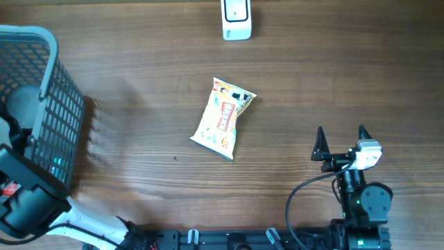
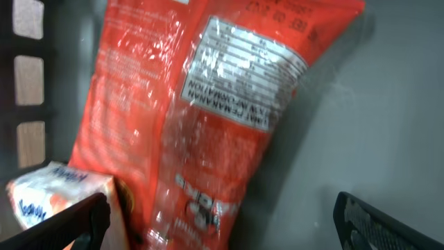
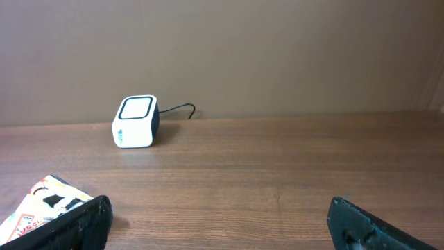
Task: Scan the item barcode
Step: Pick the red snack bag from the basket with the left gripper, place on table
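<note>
A yellow snack packet (image 1: 223, 119) lies flat in the middle of the table; its corner shows in the right wrist view (image 3: 41, 205). The white barcode scanner (image 1: 236, 19) stands at the table's far edge (image 3: 136, 122). My right gripper (image 1: 340, 139) rests open at the front right, nothing between its fingers (image 3: 220, 215). My left arm reaches into the grey basket (image 1: 41, 83). There my left gripper (image 2: 222, 215) hangs open over a red snack bag (image 2: 208, 104), whose printed label faces the camera. The fingers touch nothing.
Beside the red bag, a white and orange packet (image 2: 48, 198) lies in the basket's corner, near the mesh wall (image 2: 28, 69). The scanner's cable (image 3: 182, 108) runs back toward the wall. Bare wood lies between the yellow packet and the scanner.
</note>
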Controlling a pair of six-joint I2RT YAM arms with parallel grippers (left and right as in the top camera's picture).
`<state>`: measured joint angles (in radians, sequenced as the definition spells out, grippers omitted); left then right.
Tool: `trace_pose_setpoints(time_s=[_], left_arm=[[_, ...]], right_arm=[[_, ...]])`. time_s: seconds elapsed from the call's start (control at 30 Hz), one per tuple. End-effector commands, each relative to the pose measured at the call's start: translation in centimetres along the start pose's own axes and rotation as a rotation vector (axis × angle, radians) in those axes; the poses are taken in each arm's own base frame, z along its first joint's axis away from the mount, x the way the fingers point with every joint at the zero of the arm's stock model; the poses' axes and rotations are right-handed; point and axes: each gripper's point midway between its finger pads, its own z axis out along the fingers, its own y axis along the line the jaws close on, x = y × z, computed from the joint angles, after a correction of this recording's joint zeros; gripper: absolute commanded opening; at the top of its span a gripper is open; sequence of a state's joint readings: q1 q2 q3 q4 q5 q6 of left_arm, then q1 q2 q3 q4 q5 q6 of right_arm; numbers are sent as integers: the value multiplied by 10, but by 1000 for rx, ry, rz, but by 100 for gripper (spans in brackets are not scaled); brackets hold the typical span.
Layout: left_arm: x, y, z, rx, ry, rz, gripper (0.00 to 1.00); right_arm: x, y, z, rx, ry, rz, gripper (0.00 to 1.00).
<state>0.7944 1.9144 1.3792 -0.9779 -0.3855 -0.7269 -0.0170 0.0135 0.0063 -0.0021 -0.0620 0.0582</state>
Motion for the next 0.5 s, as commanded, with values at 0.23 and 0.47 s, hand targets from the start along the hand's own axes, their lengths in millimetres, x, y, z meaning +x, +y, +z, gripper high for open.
trace_pose_setpoints(time_s=[0.23, 0.47], left_arm=[[-7, 16, 21, -43, -8, -26, 92], [1, 15, 38, -78, 27, 17, 56]], right_arm=[[-2, -3, 0, 14, -8, -4, 100], [-2, -3, 0, 14, -8, -4, 100]])
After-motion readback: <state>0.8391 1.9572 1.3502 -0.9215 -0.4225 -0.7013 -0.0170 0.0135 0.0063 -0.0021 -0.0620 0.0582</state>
